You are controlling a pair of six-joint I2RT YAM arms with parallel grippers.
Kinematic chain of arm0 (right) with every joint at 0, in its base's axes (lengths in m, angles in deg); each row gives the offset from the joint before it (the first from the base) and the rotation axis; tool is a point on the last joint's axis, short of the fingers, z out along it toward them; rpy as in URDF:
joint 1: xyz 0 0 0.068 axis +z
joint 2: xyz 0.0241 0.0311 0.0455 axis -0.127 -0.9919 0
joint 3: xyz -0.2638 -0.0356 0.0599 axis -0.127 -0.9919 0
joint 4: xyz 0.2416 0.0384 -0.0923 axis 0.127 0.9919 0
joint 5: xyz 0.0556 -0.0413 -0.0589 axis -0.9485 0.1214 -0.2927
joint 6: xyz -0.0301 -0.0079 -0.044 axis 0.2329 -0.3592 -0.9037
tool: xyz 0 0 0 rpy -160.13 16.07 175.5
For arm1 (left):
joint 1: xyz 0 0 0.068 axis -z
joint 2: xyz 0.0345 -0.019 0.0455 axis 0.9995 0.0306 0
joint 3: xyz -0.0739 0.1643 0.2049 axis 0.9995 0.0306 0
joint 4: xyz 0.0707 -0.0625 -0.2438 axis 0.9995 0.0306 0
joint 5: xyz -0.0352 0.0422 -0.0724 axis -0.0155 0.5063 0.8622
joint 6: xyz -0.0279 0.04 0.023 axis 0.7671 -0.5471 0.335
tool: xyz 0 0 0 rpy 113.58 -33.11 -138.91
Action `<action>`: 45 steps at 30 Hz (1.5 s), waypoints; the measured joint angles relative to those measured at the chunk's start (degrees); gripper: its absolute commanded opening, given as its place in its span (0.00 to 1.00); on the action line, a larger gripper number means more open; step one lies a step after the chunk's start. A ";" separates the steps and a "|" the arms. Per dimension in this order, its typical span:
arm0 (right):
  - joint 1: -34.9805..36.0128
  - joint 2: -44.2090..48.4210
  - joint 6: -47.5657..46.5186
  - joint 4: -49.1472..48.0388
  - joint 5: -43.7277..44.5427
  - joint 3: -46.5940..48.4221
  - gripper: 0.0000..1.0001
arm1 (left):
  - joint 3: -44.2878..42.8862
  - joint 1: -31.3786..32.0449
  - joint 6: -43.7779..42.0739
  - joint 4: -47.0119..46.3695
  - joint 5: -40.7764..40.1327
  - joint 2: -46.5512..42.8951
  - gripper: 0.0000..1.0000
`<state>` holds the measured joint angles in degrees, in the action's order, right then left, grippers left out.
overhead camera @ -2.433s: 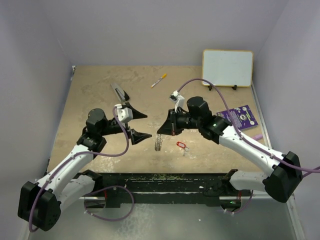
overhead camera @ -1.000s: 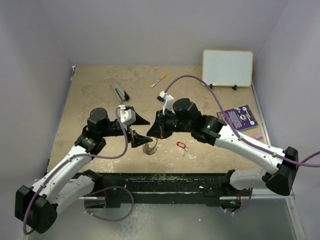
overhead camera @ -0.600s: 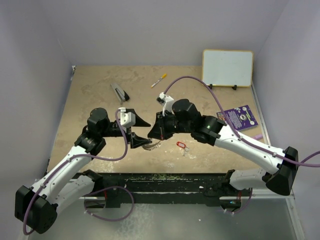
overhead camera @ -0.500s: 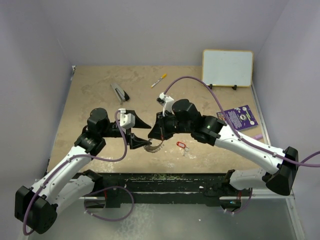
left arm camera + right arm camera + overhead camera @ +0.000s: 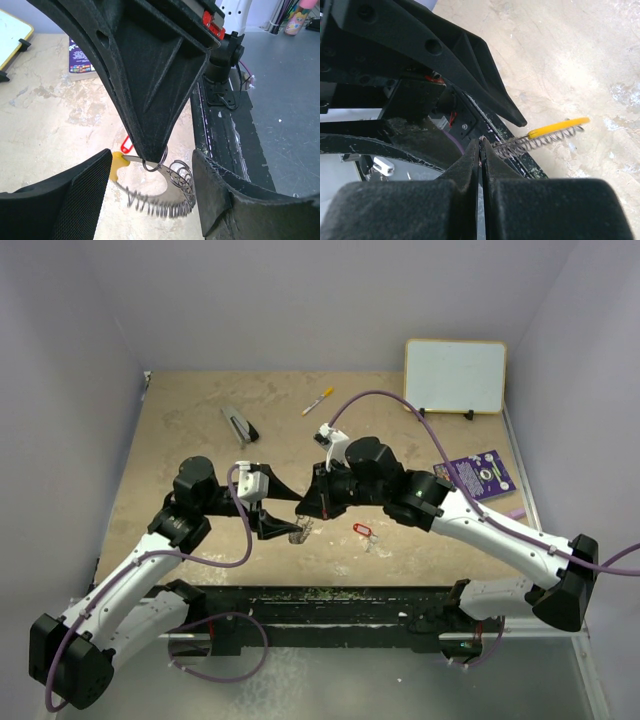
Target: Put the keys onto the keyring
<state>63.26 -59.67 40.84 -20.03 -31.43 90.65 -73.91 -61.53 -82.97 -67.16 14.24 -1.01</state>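
Right claw (image 5: 481, 144) fully closed, tips pinching the wire of the large wire keyring (image 5: 159, 202), which is strung with small silver metal pieces and has one yellow-orange arc. The ring hangs below those tips; cannot tell whether its low end touches the beige mottled surface (image 5: 180, 440). Left claw (image 5: 288, 512) meets the right claw tip to tip with jaws apart, one black finger (image 5: 65, 200) on each side of the hanging ring. The yellow arc's end sits just beside that finger, contact unclear. Left claw grips nothing.

Small silver metal keys with red oblong plastic tag (image 5: 362, 530) lie on the surface just beside the right claw, on its arm side, apart from the ring and both claws.

Grey-black stapler-like tool (image 5: 240, 425) is beyond the left claw, well apart. Yellow-tipped white marker pen (image 5: 318, 400) is beyond the right claw, well apart. Purple printed booklet (image 5: 480, 472) lies behind the right claw past its arm. White board with light frame (image 5: 455, 375) stands farther off on that side.
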 measured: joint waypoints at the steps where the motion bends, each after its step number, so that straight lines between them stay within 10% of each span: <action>1: 0.07 0.00 -0.02 -0.02 0.07 0.22 0.00 | 0.00 0.00 -0.04 0.00 0.00 0.00 0.69; 45: 1.42 2.36 -0.22 1.66 0.94 0.85 0.00 | -0.33 0.04 -3.87 -0.11 3.43 -0.48 0.55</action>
<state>64.68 -57.31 40.62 -18.37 -30.49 91.50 -74.24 -61.48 -86.84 -67.27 17.67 -1.49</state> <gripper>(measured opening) 0.004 0.566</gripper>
